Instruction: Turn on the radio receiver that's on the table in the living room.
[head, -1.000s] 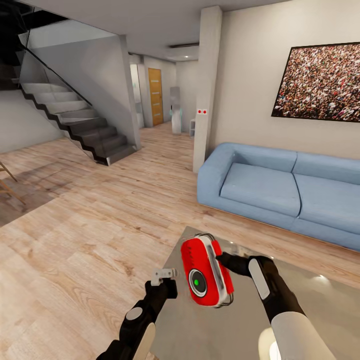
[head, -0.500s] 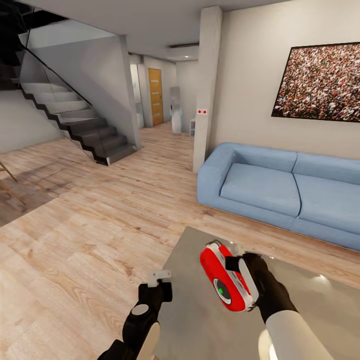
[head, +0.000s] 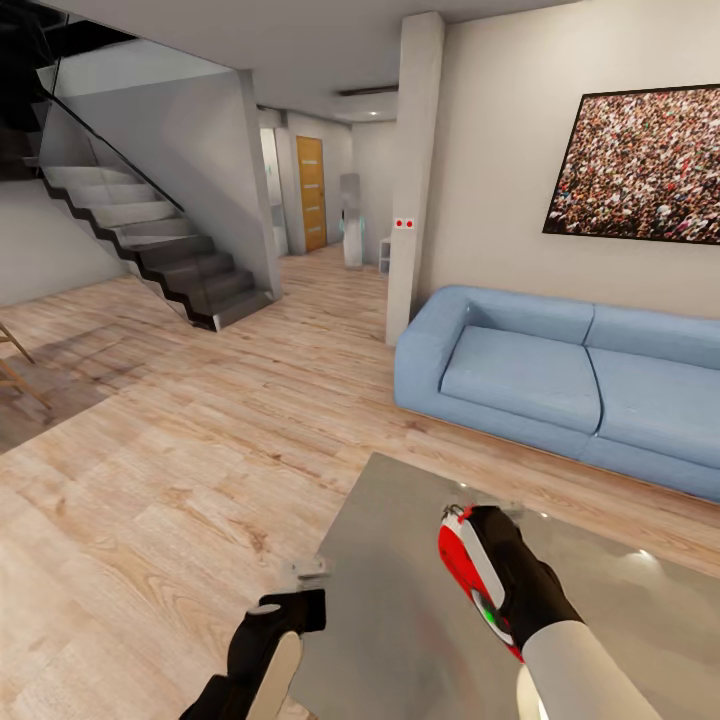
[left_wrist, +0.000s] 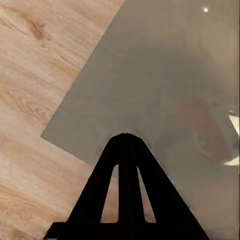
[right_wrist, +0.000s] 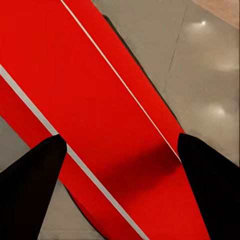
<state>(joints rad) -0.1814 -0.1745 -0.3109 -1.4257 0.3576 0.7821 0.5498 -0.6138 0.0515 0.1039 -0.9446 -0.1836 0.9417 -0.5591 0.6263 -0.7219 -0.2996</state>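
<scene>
The right gripper (head: 490, 560) is clenched on the radio (head: 462, 560), held tilted just above the table (head: 400, 560). The left gripper (head: 305, 572), fingers pressed together, hangs nearby. Set the radio down gently, dial up, before letting go.

The right gripper (head: 490, 560) is clamped around the radio receiver (head: 462, 560). The left gripper (head: 308, 572) is held low, fingers pressed together, apparently holding nothing.

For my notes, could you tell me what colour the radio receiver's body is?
Red, with thin white trim lines; the radio receiver shows best in the right wrist view.
</scene>
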